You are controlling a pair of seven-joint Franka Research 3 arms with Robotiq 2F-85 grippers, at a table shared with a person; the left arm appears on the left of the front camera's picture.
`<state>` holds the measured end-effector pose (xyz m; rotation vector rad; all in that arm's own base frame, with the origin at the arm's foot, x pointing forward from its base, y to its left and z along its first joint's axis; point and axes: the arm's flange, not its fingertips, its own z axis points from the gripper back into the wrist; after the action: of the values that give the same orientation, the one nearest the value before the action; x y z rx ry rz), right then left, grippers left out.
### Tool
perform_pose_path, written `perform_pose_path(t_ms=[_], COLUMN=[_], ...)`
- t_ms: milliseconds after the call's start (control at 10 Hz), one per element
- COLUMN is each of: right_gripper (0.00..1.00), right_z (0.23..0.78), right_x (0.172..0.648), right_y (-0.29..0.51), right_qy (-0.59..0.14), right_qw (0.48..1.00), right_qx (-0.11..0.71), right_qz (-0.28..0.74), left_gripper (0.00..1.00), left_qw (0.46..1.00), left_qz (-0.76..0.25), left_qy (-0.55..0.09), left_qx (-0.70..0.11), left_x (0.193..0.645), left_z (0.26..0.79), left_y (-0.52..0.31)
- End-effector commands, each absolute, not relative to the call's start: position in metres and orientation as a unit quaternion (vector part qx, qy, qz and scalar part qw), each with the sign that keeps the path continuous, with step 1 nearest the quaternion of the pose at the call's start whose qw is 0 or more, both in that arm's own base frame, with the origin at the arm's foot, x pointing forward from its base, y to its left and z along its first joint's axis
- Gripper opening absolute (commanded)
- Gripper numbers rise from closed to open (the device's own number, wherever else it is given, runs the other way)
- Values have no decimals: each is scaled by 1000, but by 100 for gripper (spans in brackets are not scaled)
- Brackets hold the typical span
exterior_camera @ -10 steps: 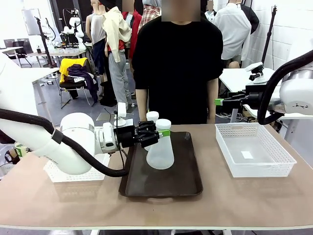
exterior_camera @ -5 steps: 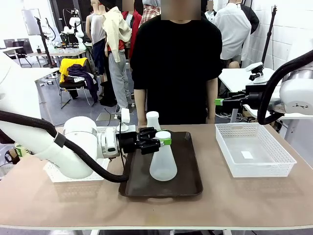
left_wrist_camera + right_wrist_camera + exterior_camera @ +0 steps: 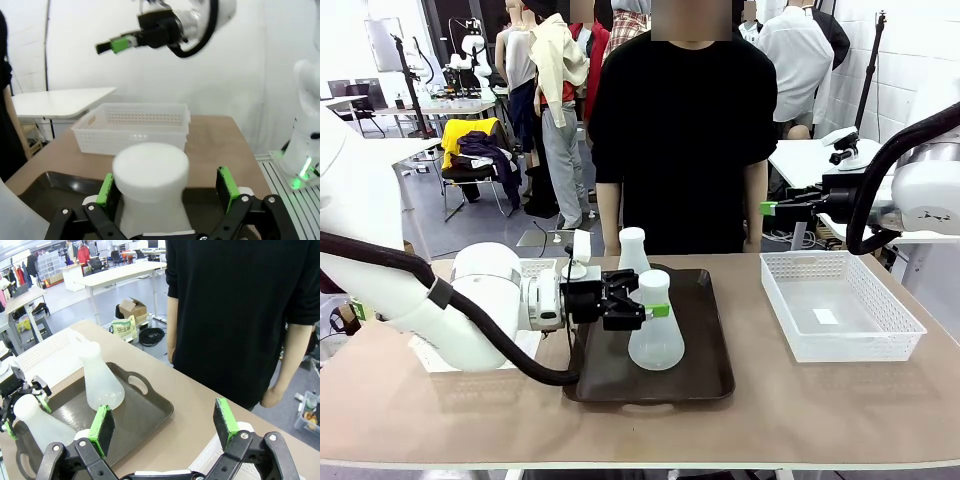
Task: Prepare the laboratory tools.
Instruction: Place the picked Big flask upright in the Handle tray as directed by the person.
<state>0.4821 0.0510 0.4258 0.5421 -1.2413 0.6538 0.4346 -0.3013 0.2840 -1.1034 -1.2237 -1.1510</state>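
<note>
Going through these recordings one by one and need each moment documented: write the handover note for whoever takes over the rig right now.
Left gripper: open, jaws either side of the near flask's neck, green pads apart from it in the left wrist view.
Right gripper: open, holding nothing, raised at the right side above the white basket.
Both flasks stand upright on the dark tray; the far flask sits toward its back edge, near the person.
Done: both flasks are on the tray.
Left: back the left arm away without tipping the near flask.

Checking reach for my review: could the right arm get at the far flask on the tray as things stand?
Probably yes: the far flask stands upright with open space on its right, and the right gripper hovers open. The left gripper only flanks the near flask.
</note>
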Motion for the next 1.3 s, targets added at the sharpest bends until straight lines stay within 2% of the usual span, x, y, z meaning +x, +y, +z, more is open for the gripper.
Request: perform_pose_path(t_ms=[0,200,300,1200], right_gripper=[100,100,100,100], right_z=[427,427,427,427], right_x=[481,481,481,481], right_y=[51,51,51,51], right_qy=[-558,-558,-558,-558], right_qw=[737,737,737,737], right_qx=[244,244,244,244], right_qz=[294,294,294,294], left_gripper=[100,100,100,100], left_qw=[539,552,536,536], left_qz=[-513,-501,-507,-507], left_qy=[-494,-495,-498,-498], left_qx=[-450,-447,-455,-455], left_x=[430,431,431,431], left_z=[289,287,283,283], left_y=[-295,-290,-297,-297])
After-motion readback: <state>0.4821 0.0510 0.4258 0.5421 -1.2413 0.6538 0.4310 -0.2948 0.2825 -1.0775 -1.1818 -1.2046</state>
